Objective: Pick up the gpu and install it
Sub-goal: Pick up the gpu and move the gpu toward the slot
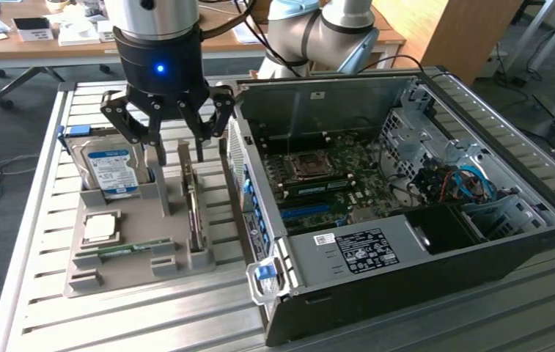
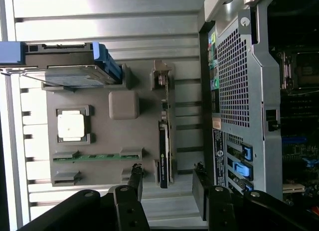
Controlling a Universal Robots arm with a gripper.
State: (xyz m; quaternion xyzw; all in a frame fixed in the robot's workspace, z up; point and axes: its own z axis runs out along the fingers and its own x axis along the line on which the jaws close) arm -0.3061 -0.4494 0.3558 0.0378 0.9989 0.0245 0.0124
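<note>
The open end effector [image 1: 181,150] hovers over the gpu [image 1: 194,213] standing in its grey tray [image 1: 140,220]. If it descends off-centre, a finger could strike the card's edge.

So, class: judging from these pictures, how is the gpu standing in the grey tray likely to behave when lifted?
The gpu stands on its thin edge in a slot of the grey tray, so it may tip if pushed sideways. It looks like a flat board, probably stiff, not floppy. Being thin with exposed circuitry, it is likely fragile under the claw.
</note>
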